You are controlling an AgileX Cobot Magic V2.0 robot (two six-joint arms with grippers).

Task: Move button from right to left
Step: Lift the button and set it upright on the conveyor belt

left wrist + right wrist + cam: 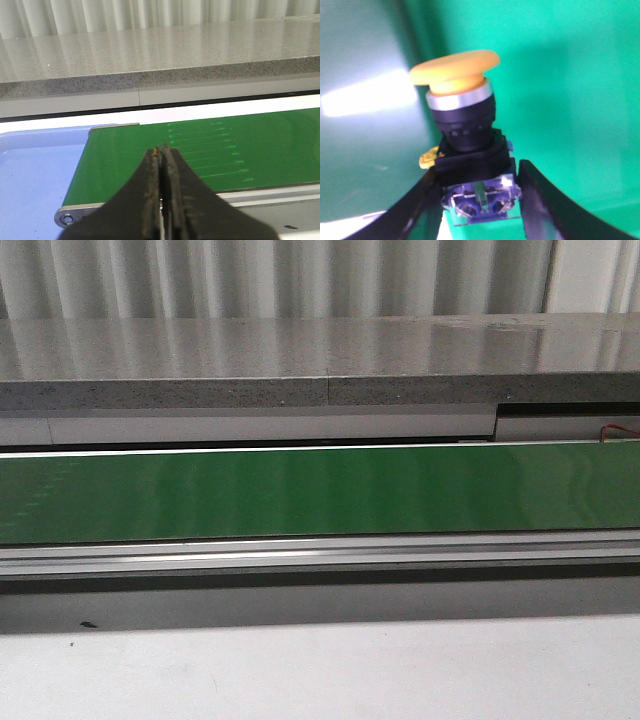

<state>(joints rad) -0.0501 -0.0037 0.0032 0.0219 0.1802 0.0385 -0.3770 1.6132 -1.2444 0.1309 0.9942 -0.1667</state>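
While the right gripper's (480, 200) two black curved fingers (545, 200) flank its grey-blue block body low in the right wrist frame, seemingly clamping it, the yellow-capped push-button switch (462, 130) stands tilted over the green conveyor belt (570, 75). Low centre of the left wrist frame, the left gripper (162, 150) has its dark fingers pressed together on nothing. Beyond them lies a pale blue tray (35, 175) at the belt's end, then a speckled grey stone counter (150, 55).
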